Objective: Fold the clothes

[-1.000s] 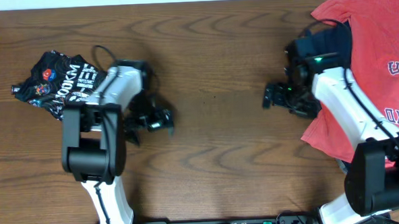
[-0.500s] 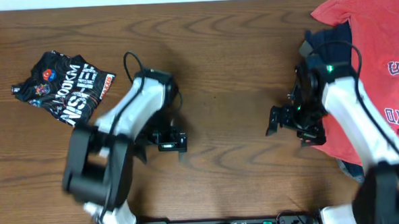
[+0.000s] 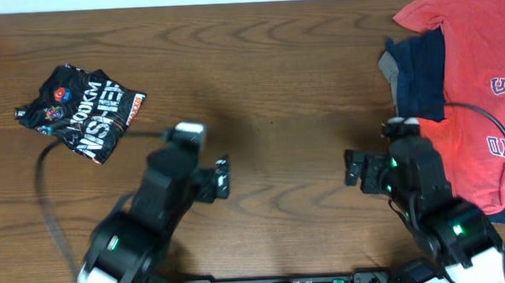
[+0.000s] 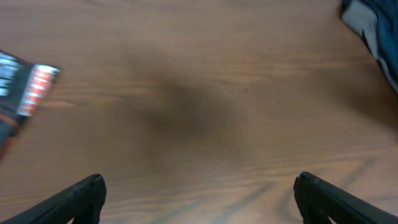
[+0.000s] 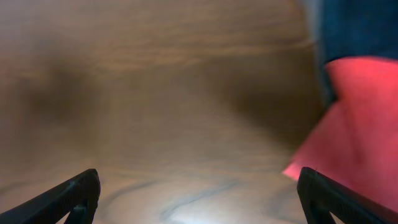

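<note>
- The left tool (image 3: 222, 178) has its jaws spread as wide as they go and grips nothing. In its wrist view the two dark fingertips (image 4: 84, 194) sit in the bottom corners with only bare wood between them.
- The right tool (image 3: 353, 167) is likewise fully parted and empty. Its fingertips (image 5: 78, 190) also frame bare wood in its own wrist view.
- The left arm (image 3: 141, 227) is folded and raised near the front edge of the counter (image 3: 275, 72). Its tool points inward toward the counter's middle, over open wood.
- The right arm (image 3: 435, 206) mirrors that pose on the other side. Its tool faces left toward the centre, just beside the lower edge of the red T-shirt (image 3: 481, 89).
- The clothes (image 3: 80, 111), a black T-shirt, lie as a compact bundle at the far left of the counter. White lettering and an orange tag face up, and the bundle is well apart from both tools.
- The left wrist view catches one corner of that bundle at its left edge.
- The red T-shirt lies spread over the far right corner, with a navy garment (image 3: 419, 74) sticking out from under its left edge.
- Both wrist views are blurred.
</note>
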`<state>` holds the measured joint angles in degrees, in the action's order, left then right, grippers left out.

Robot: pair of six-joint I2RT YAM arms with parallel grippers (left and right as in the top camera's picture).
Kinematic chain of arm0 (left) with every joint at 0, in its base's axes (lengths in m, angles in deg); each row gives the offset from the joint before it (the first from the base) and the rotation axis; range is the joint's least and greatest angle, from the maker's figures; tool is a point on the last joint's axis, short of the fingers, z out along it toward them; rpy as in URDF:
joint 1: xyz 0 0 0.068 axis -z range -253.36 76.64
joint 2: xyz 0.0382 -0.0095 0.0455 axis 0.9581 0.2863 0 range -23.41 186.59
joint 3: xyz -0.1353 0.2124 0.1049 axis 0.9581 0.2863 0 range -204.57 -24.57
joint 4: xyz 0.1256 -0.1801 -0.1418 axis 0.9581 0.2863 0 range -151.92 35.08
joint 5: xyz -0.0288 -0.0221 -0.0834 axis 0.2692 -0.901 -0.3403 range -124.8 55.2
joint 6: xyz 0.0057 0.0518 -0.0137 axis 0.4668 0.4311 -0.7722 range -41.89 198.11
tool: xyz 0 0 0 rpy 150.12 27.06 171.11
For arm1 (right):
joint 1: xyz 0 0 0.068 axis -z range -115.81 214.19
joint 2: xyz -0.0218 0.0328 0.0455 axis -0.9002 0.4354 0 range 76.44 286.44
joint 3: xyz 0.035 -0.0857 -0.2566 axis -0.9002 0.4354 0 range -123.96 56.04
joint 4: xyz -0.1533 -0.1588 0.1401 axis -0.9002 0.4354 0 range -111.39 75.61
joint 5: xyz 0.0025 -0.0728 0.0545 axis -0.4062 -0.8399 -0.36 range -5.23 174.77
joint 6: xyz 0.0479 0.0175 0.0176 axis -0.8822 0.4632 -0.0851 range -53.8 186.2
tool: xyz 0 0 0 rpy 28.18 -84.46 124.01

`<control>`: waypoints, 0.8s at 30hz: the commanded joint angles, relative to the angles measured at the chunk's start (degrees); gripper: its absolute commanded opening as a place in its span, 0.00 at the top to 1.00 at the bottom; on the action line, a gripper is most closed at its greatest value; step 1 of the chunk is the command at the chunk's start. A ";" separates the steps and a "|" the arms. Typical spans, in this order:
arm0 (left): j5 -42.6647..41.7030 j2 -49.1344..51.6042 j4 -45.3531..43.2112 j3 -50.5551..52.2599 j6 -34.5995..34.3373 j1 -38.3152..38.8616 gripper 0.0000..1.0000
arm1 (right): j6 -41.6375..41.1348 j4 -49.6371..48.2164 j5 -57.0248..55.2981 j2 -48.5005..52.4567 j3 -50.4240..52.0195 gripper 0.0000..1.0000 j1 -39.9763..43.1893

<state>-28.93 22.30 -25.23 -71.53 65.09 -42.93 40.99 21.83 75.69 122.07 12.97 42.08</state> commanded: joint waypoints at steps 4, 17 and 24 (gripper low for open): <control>8.37 -8.83 0.98 4.42 2.95 0.13 0.02 | -0.02 0.04 -6.95 -2.64 2.64 0.01 -0.79; 8.35 -9.05 0.98 4.42 2.93 0.13 0.02 | -0.02 0.07 -6.97 -2.49 2.64 0.01 -0.79; 8.35 -9.05 0.98 4.42 2.93 0.13 0.02 | -0.02 0.04 -6.97 -2.49 2.64 0.01 -0.79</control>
<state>-21.89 13.23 -24.20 -67.24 67.65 -42.93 40.97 22.03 69.74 119.69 15.29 42.12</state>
